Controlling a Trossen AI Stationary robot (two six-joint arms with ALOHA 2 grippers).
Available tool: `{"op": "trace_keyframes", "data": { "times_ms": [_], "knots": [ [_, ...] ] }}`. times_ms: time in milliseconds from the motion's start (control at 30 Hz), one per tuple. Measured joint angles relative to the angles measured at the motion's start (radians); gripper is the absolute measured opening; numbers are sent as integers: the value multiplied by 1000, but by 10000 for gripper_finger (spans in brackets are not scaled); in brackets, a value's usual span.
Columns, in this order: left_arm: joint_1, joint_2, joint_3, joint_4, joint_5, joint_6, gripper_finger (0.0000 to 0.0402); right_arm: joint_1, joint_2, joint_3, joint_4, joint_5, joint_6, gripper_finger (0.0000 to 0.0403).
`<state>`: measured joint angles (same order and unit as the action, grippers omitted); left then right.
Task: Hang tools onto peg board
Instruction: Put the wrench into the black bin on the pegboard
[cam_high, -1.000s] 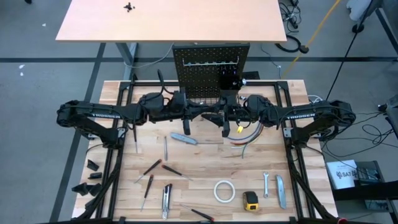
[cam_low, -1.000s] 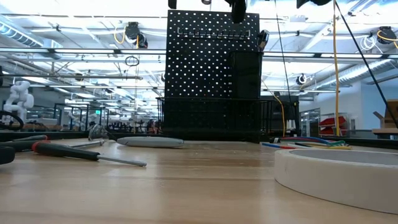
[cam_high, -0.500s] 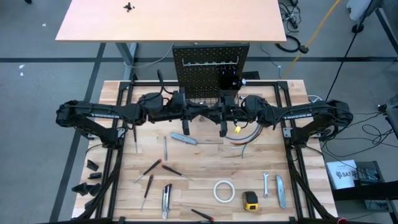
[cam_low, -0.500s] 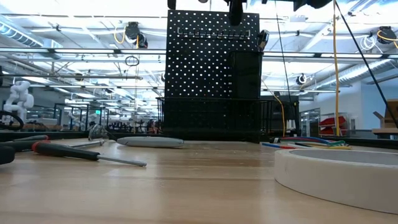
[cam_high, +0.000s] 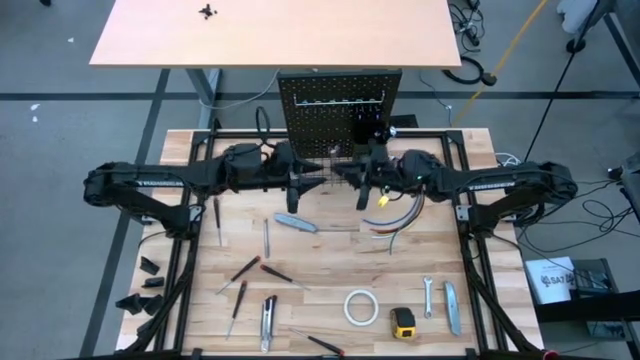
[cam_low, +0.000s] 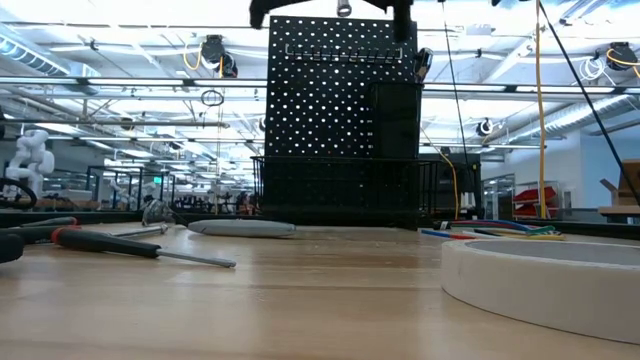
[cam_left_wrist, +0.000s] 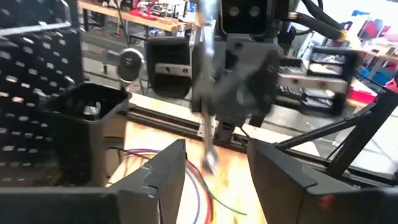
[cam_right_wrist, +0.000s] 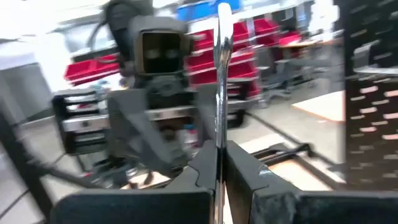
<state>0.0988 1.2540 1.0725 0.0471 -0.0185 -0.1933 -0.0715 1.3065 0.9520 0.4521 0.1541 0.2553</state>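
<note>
Two end effectors meet above the wooden bench (cam_high: 330, 262), just in front of the upright black perforated peg board (cam_high: 320, 105). My right end effector (cam_right_wrist: 219, 152) pinches one slim silver wrench (cam_right_wrist: 221, 68), held upright. My left end effector (cam_left_wrist: 214, 158) is spread, with nothing between its fingers (cam_left_wrist: 166, 171).

On the bench I count three grey utility knives (cam_high: 295, 222), one white tape roll (cam_high: 360, 307) and one yellow tape measure (cam_high: 403, 321).

Only the wrist views clearly show the held wrench. The low view shows the board's one black wire basket (cam_low: 340, 185) and one small black bin (cam_low: 397, 120).
</note>
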Motion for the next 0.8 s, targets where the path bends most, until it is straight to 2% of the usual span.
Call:
{"op": "trace_keyframes", "data": {
  "times_ms": [300,400,500,600,800],
  "knots": [
    [33,-221,0,-214,-37,106,187,0,-148,0,-238,281,-15,5],
    [33,-264,0,-247,-39,146,187,1,-196,0,-262,422,-3,5],
    [33,-283,-2,-241,-41,192,187,1,-221,1,-263,518,-55,5],
    [39,-299,-60,-161,-62,206,187,1,-219,1,-284,581,-90,5],
    [98,-338,-230,14,-64,105,187,29,-237,1,-305,571,-58,5]
  ]
}}
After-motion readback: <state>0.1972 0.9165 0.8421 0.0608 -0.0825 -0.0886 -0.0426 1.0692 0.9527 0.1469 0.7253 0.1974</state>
